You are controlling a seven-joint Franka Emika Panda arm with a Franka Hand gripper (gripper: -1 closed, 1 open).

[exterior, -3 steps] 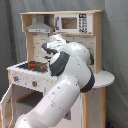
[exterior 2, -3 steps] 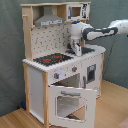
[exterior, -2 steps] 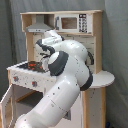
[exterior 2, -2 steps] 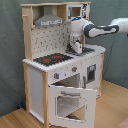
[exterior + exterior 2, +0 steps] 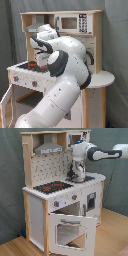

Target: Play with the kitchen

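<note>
The kitchen (image 5: 37, 203) is a tall toy of light wood and white panels, seen in both exterior views. It has a red-ringed black stovetop (image 5: 52, 187), a grey hood (image 5: 49, 148) and a windowed oven door (image 5: 70, 230) that hangs open. My arm reaches in from the second exterior view's right. Its gripper (image 5: 73, 176) points down over the counter between the stovetop and the sink side. In the first exterior view the white arm (image 5: 65, 65) covers the kitchen's middle, leaving the stovetop (image 5: 27, 66) visible at the left. The faucet and sink bowl are hidden.
A toy microwave (image 5: 70, 22) sits on the upper shelf. A rounded counter end (image 5: 107, 77) juts out at the first exterior view's right. The open oven door (image 5: 6, 105) sticks out low in front. The floor (image 5: 110, 238) is wooden and a dark curtain hangs behind.
The wrist has lifted and turned, moving up and left in the first exterior view. The gripper has stayed over the counter beside the stovetop, rising slightly. The oven door has not moved.
</note>
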